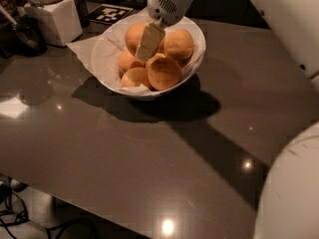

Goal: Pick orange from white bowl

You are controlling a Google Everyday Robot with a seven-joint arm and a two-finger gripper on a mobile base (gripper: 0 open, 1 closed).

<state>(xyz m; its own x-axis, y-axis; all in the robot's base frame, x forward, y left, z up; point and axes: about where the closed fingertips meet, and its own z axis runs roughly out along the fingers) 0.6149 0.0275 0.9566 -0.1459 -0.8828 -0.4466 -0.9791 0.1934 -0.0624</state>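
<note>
The white bowl stands at the back middle of the dark table, lined with white paper that sticks out on its left. Several oranges lie in it: one at the back, one at the right, one in front and two lower left. My gripper reaches down from above into the middle of the bowl, between the back orange and the right one, touching or very close to them. Its white wrist hangs over the bowl's far rim.
A white square jar with a stacked lid stands at the back left, with a dark object beside it. A black-and-white marker tag lies behind the bowl. My arm's bulk fills the right side. Cables lie on the floor below the table's front edge.
</note>
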